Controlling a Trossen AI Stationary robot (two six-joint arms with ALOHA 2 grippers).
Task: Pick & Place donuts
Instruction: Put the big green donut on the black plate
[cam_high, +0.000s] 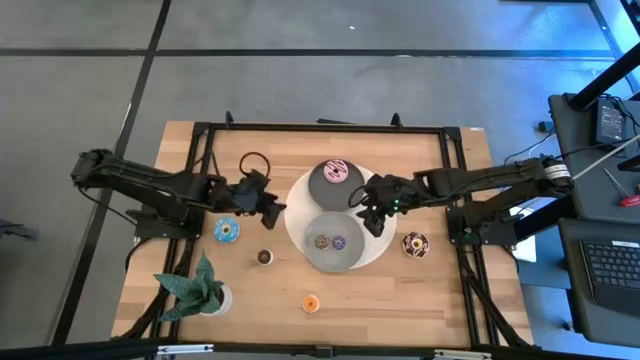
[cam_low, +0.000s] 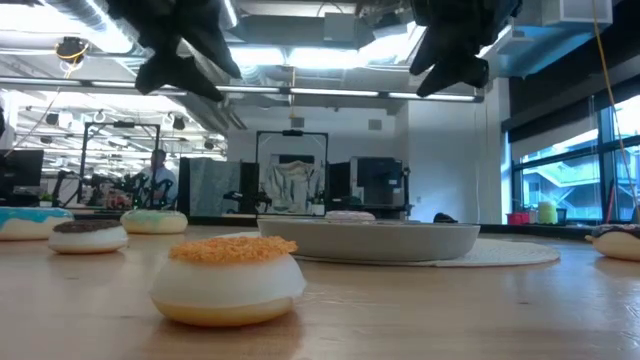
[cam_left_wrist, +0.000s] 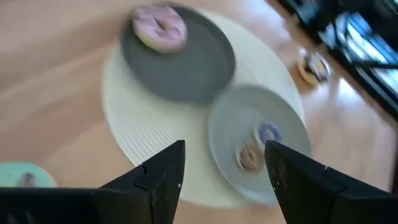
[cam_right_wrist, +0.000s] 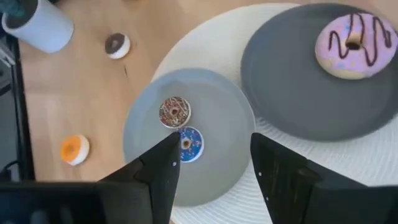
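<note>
My left gripper (cam_high: 270, 206) hangs open above the table, left of the round white mat (cam_high: 296, 222). My right gripper (cam_high: 367, 212) hangs open over the mat's right side, above the edge of the light grey dish (cam_right_wrist: 149, 149). Neither holds anything. A pink donut (cam_high: 336, 171) lies on the dark grey dish (cam_high: 322, 190). Two sprinkled minis (cam_right_wrist: 175, 111) (cam_right_wrist: 189, 144) lie on the light grey dish. On the bare table lie a blue donut (cam_high: 227, 230), a brown mini (cam_high: 264, 257), an orange mini (cam_high: 311, 302) and a chocolate sprinkled donut (cam_high: 415, 244). A pale green donut (cam_low: 155, 221) shows in the low view.
A green star-shaped potted plant (cam_high: 200, 290) stands at the table's near left corner. Black frame rails (cam_high: 320, 127) run along the table's edges. A desk with a keyboard (cam_high: 610, 265) stands beyond the right edge. Bare wood lies between the orange mini and the chocolate donut.
</note>
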